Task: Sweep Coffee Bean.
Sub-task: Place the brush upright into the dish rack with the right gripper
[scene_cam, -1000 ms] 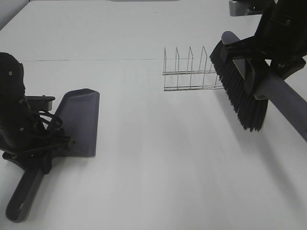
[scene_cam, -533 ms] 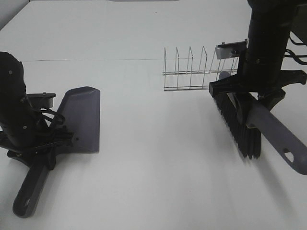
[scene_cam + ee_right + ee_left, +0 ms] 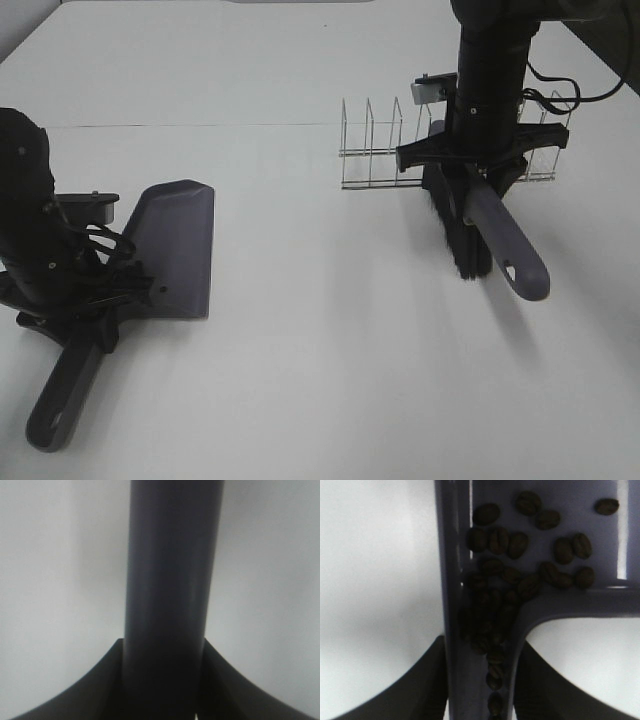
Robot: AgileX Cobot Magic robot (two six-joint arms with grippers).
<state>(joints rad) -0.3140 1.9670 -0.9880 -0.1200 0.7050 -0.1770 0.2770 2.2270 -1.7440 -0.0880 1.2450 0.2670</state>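
Observation:
The purple-grey dustpan lies on the white table at the left, with its handle pointing toward the front edge. My left gripper is shut on that handle. The left wrist view shows my left gripper and several coffee beans inside the dustpan, piled where the pan meets its handle. No beans show in the exterior high view. My right gripper is shut on the grey handle of a black-bristled brush, which is low over the table. The right wrist view shows only my right gripper and the brush handle.
A wire rack with upright dividers stands at mid-right, just behind the brush and partly hidden by my right arm. A faint seam line crosses the table at the rack's level. Cables hang from the right arm near the far right edge.
My right arm has carried the brush leftward and down, from high at the right edge to just in front of the rack. The dustpan and left arm have barely moved.

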